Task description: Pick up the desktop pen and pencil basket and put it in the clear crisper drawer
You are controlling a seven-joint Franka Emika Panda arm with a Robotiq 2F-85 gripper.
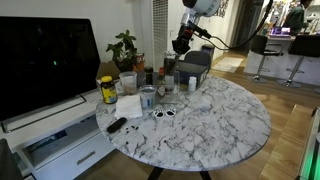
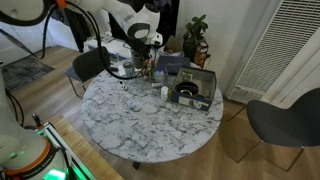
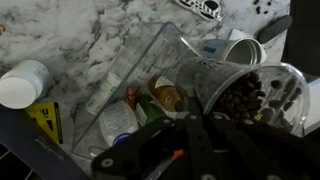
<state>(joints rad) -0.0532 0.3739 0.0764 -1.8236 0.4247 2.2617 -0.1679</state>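
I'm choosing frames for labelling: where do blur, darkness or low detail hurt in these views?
Wrist view: the fingers are dark and out of focus up close, and the clear crisper drawer shows only as faint edges. In an exterior view the gripper is a small dark shape with little detail; in an exterior view the table is evenly lit, its clutter small but resolvable.

You have one round marble table to work on, with one clear crisper drawer and one grey storage box. Count one yellow-labelled jar, one clear tumbler, one black remote and one potted plant. Two dark chairs stand at the table, two bar stools farther off, and one television.
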